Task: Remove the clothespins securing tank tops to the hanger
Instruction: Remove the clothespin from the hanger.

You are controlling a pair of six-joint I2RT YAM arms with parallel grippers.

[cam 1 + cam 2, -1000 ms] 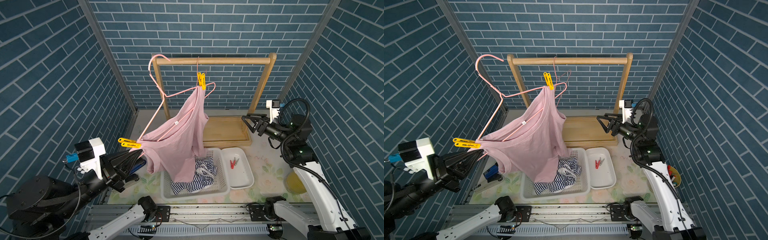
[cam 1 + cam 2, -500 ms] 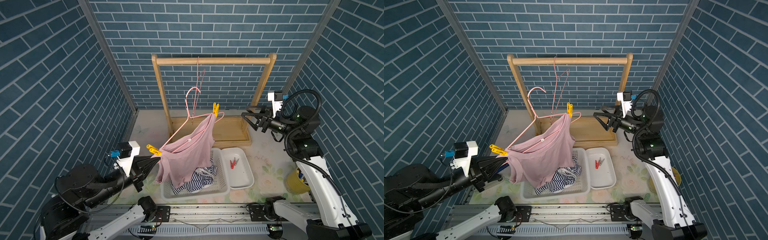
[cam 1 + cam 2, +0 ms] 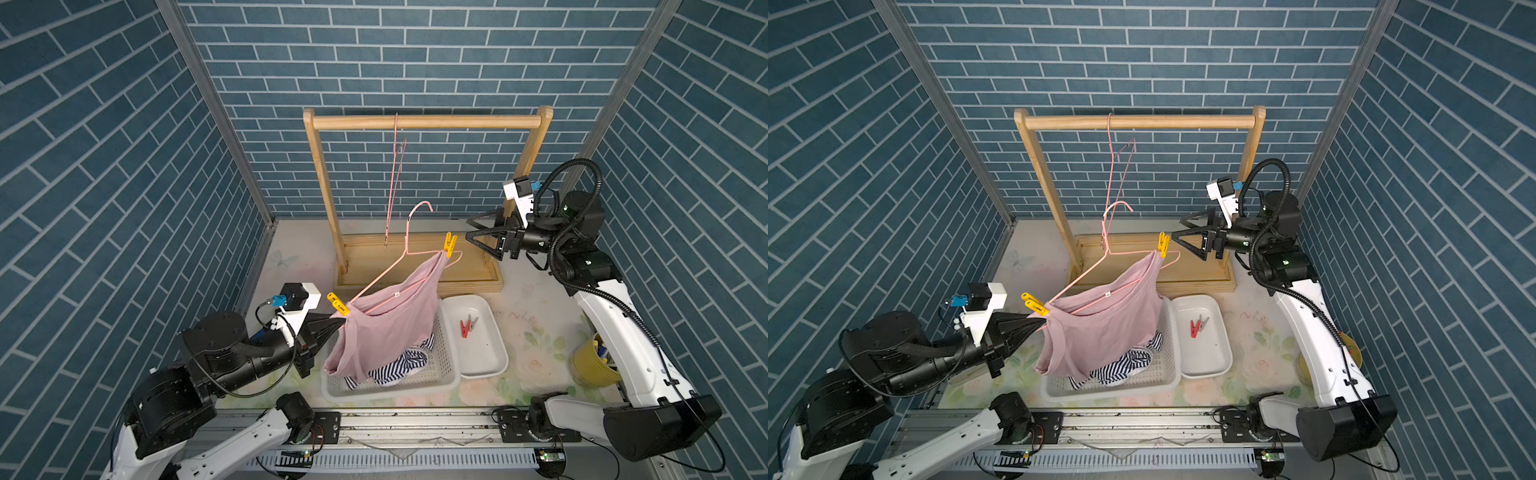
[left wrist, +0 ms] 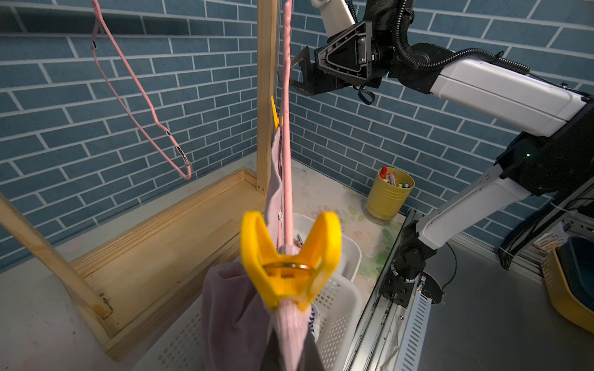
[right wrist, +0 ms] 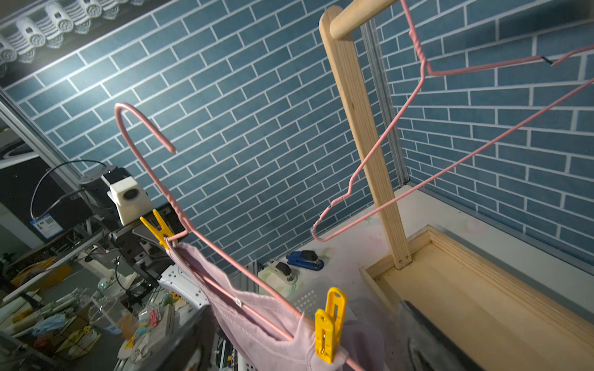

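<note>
A pink tank top (image 3: pixel 386 328) hangs from a pink wire hanger (image 3: pixel 390 270), pinned by two yellow clothespins, one (image 3: pixel 337 304) at the low end and one (image 3: pixel 449 243) at the high end. My left gripper (image 3: pixel 338 322) is shut on the top's strap right under the low clothespin (image 4: pixel 291 260). My right gripper (image 3: pixel 468 230) stands open just right of the high clothespin (image 5: pixel 328 334), not touching it. The striped tank top (image 3: pixel 399 365) lies in the white basket (image 3: pixel 390 390). A red clothespin (image 3: pixel 464 328) and a grey clothespin (image 3: pixel 473 322) lie in the white tray (image 3: pixel 494 365).
A wooden rack (image 3: pixel 424 121) stands at the back with a bare pink hanger (image 3: pixel 395 183) on its rail. A yellow cup (image 3: pixel 590 370) sits at the right by my right arm. Staplers (image 5: pixel 303 258) lie near the left wall.
My left arm has brought the hanger and pink top down and toward the middle, over the basket. My right gripper has opened wider, and the high clothespin now sits close to it.
</note>
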